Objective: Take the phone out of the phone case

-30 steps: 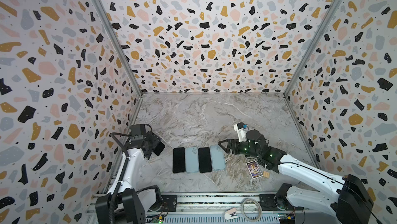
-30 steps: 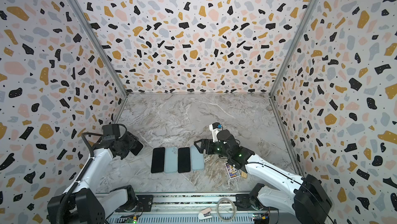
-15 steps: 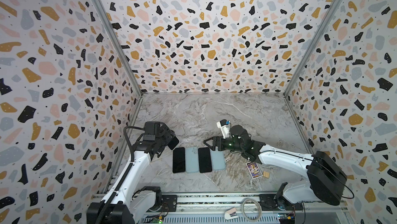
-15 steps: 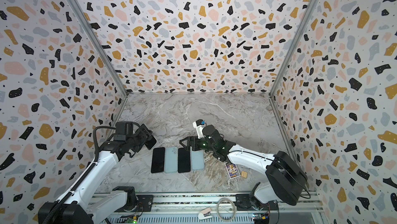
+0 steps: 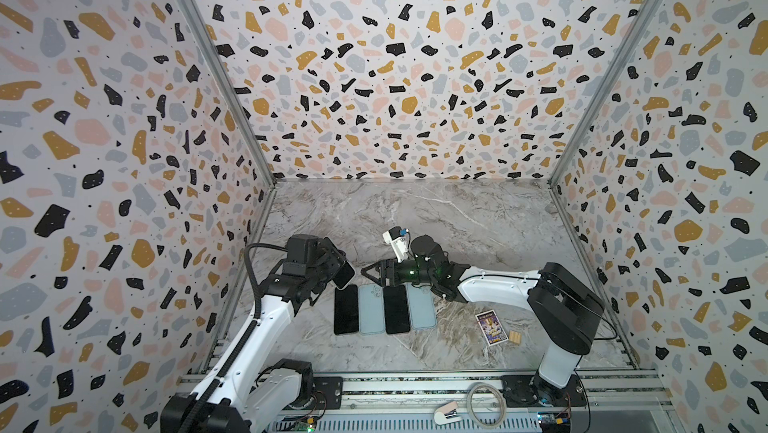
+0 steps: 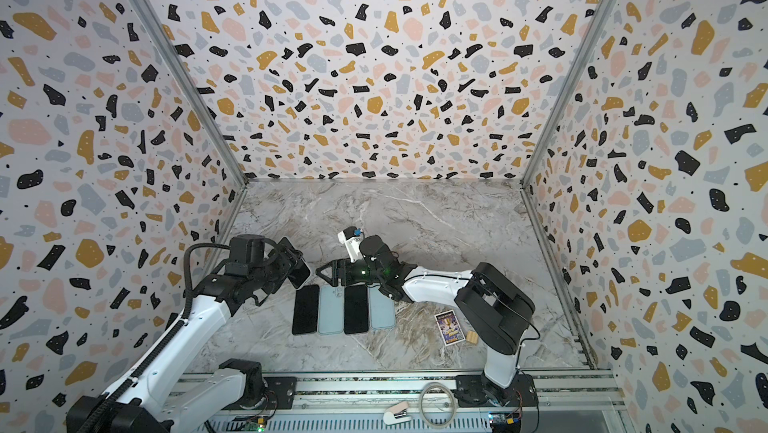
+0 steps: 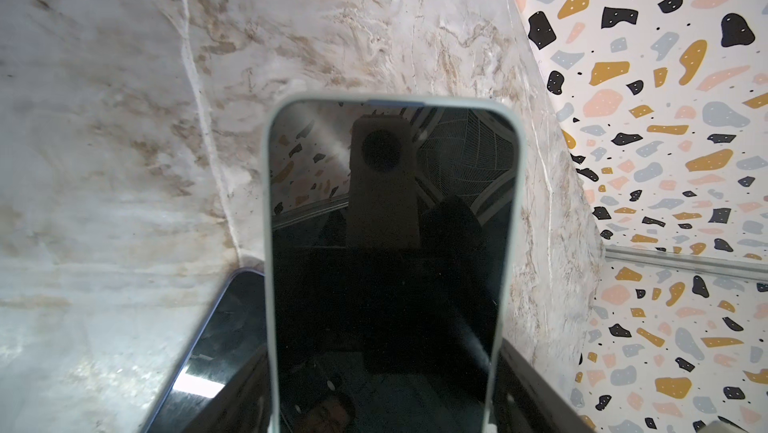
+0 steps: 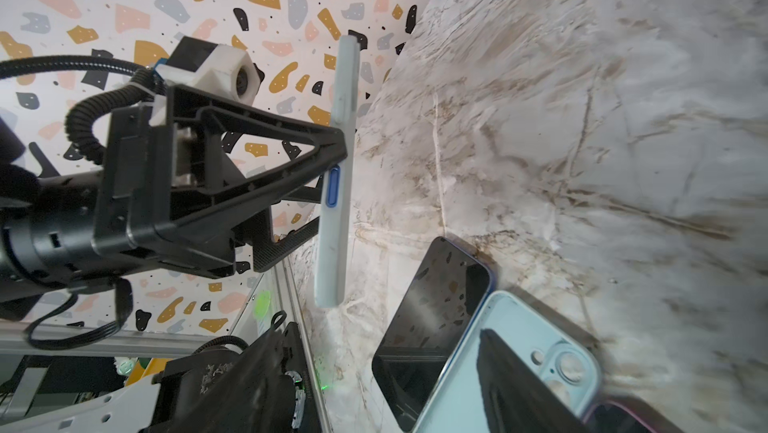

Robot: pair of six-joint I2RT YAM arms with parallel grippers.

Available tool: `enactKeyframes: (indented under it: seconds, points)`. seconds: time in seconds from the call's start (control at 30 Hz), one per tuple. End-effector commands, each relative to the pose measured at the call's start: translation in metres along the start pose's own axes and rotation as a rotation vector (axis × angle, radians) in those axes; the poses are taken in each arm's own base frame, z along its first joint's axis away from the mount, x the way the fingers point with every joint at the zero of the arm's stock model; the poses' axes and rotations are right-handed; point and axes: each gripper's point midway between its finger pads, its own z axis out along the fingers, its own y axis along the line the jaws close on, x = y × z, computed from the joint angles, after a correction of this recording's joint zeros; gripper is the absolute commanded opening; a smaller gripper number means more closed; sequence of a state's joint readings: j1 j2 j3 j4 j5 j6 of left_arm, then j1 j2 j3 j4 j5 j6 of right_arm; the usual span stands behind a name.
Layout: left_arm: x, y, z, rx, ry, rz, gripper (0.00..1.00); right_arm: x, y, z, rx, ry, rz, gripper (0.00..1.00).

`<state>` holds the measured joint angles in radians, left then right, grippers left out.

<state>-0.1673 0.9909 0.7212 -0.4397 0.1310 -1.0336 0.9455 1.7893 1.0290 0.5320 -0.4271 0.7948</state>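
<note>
Right fingers [image 8: 511, 377] swung left and narrowed; apart, empty. Left fingers [image 8: 299, 148] clamp phone [image 7: 386, 244] in case [image 8: 336, 202], raised off surface [image 5: 457, 223]. Phone lies near, left of right fingers, long axis crosswise to their reach.

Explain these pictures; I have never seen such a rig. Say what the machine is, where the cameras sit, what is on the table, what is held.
Two white robot arms, each ending in a two-finger gripper, work on a marble table. Two pictures look down from overhead; two come from cameras on the wrists. The left gripper holds a cased phone off the table. The right gripper hovers open and empty over a row: two dark phones alternating with two pale blue pieces. A card and small wooden block lie nearby.
</note>
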Motion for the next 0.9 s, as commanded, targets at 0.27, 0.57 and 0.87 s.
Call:
enactKeyframes:
  seconds: [0.27, 0.57, 0.87]
  points:
    - [-0.007, -0.042, -0.01, 0.142, -0.054, 0.024, 0.64, -0.013, 0.033, 0.016, -0.113, -0.018, -0.032, 0.63]
    - [0.0, -0.048, -0.008, 0.171, -0.051, 0.029, 0.63, -0.016, 0.035, 0.022, -0.141, -0.025, 0.017, 0.48]
    - [0.007, -0.046, -0.004, 0.178, -0.05, 0.028, 0.62, -0.027, 0.031, 0.018, -0.124, -0.065, 0.068, 0.31]
